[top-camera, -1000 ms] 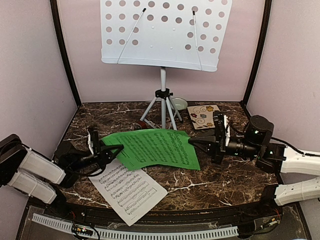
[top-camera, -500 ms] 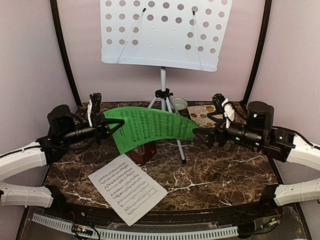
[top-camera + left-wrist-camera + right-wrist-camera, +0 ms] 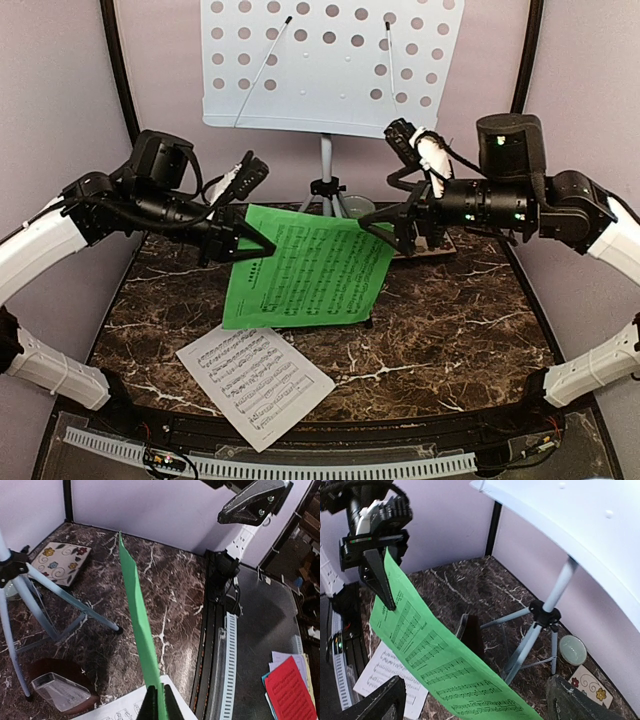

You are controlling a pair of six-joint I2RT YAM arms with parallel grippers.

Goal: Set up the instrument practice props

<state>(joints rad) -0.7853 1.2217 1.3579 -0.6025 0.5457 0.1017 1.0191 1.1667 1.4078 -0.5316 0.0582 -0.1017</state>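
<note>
One edge of the green sheet (image 3: 305, 270) is clenched in the left jaws — right jaws released — so it could be creased.

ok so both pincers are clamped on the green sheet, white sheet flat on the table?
No: only the left pincer is clamped on the green sheet; the right pincer is wide open, per the right wrist view. White sheet is flat on the table.
</note>
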